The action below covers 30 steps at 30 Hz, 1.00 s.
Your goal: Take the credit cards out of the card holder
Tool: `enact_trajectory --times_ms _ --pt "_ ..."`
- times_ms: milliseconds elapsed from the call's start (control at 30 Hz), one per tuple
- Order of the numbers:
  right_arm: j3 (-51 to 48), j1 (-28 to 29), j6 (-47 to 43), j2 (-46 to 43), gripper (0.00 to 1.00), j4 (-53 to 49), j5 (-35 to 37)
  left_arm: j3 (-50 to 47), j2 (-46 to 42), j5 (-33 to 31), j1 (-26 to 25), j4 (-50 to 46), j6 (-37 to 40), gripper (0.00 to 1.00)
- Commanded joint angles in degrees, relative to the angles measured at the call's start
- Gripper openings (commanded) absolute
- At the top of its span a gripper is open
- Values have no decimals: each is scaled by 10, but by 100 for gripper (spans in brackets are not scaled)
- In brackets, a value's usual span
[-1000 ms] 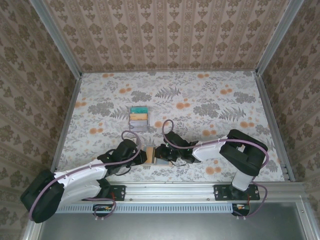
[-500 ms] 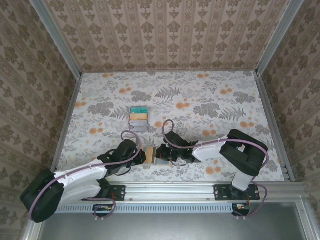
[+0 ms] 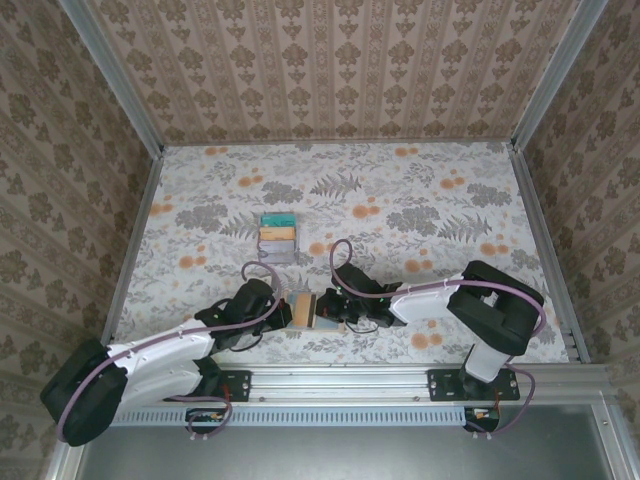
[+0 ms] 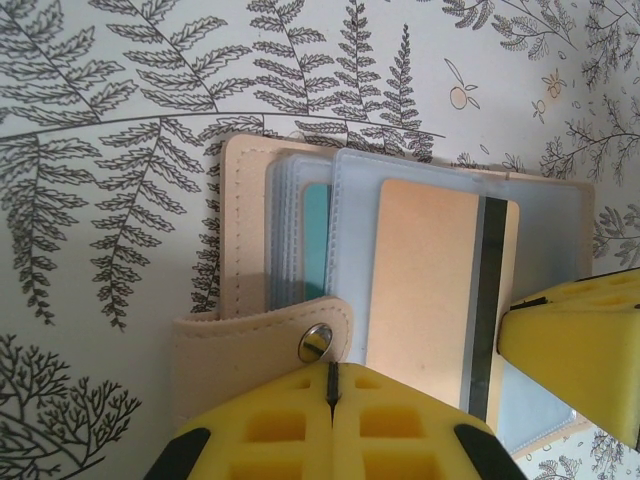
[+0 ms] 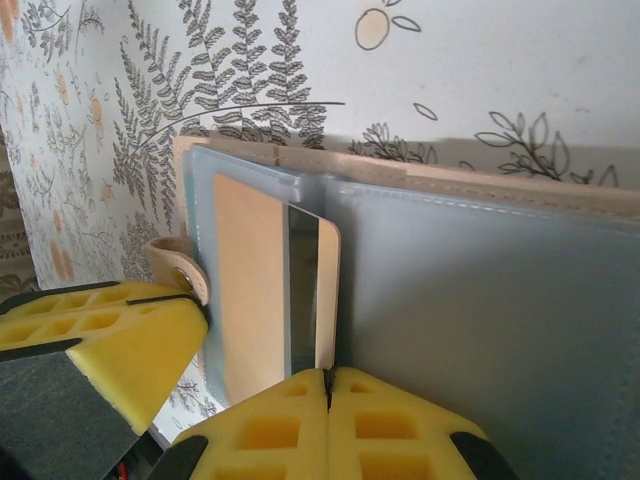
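The card holder lies open by the near edge of the table, long axis left-right, mostly hidden from overhead. Pressed shut, the left gripper pinches its snap tab; the right gripper pinches a peach card.

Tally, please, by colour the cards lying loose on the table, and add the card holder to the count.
Teal card: 1
Yellow card: 1
Grey-lilac card: 1
Card holder: 1
Total: 4
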Motion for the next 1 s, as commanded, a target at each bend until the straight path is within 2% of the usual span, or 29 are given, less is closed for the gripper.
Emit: enact_trajectory --times_ms 0,500,967 --pt "-10 -2 -5 -6 0 -16 11 -11 4 -31 7 -74 -5 1" --pt "-8 -6 -10 5 0 -9 2 -7 -2 -28 7 -79 -1 1" --pt "-46 -15 -36 -39 0 -13 5 -8 -8 -30 8 -87 -2 1"
